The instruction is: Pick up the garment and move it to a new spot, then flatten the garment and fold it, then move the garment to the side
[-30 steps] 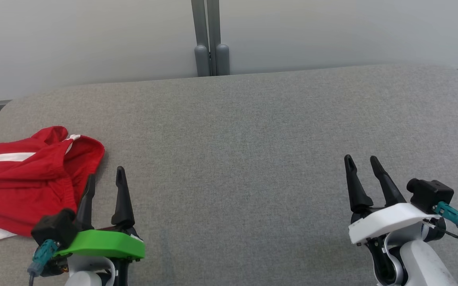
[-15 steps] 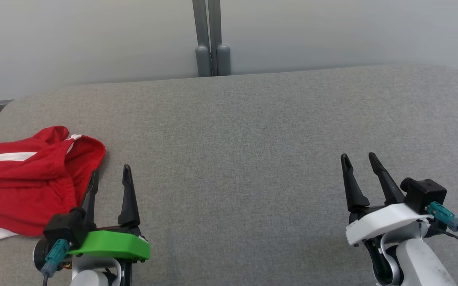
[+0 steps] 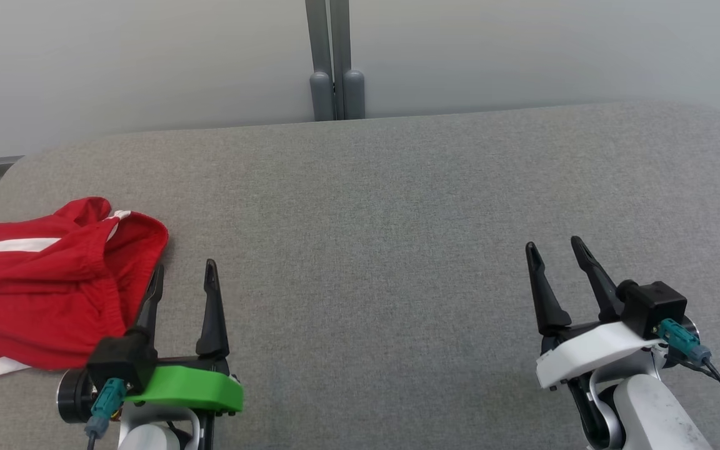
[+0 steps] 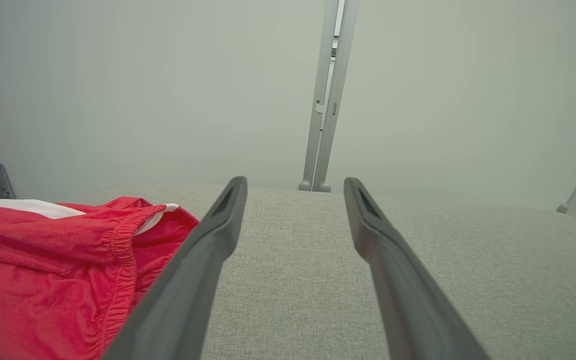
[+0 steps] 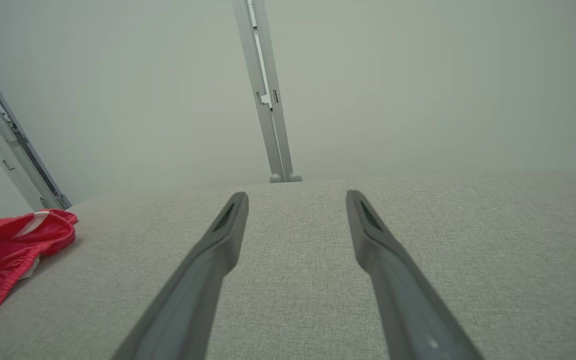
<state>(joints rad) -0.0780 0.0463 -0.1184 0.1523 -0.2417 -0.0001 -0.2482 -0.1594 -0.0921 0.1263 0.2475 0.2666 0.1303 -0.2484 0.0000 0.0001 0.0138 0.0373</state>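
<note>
Left gripper (image 3: 185,265), jaws spread and empty; limp, light garment (image 3: 41,281) at nine o'clock, probably best pinched at its elastic hem (image 4: 118,270)

A desk (image 3: 397,187) covered in grey woven fabric, its far corners rounded, spread across the head view. Behind it stood a plain pale wall (image 3: 116,62), split by two upright grey metal posts (image 3: 335,56) with rounded feet (image 3: 335,94) at the desk's far edge. A slanted metal rail (image 5: 13,145) rose at the left of the right wrist view.
</note>
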